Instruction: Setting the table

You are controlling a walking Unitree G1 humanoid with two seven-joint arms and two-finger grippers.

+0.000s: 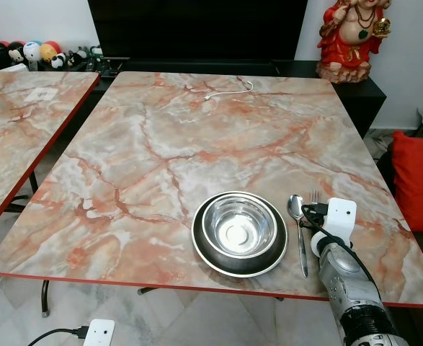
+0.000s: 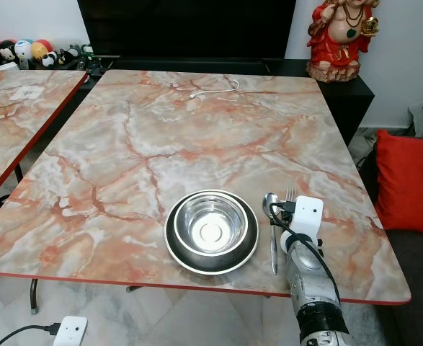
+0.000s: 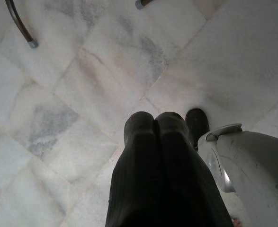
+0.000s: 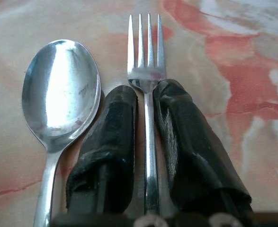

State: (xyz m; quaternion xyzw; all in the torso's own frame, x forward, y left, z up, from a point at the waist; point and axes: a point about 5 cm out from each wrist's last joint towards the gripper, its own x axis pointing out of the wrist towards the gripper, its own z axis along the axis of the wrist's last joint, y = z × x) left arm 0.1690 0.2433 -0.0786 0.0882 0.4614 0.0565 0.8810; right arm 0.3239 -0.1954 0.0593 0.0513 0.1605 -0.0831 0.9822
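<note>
Fork [image 4: 147, 71] lies flat on the marble desk [image 1: 197, 130], just right of the spoon [image 4: 60, 90] and bowl [image 1: 238, 226] — right claw [image 4: 146, 101] open around its handle. Left claw [image 3: 155, 127] together, above the floor.

Marble table [image 1: 161, 144] carries nested bowls [image 1: 239, 232], spoon [image 1: 296, 209], fork [image 4: 147, 80] (cable [image 1: 229, 91], perhaps).

Steel bowl [image 1: 239, 228] nested in dark plate [image 1: 208, 252], spoon [image 1: 297, 216] and fork [image 4: 147, 80] flat beside it
</note>
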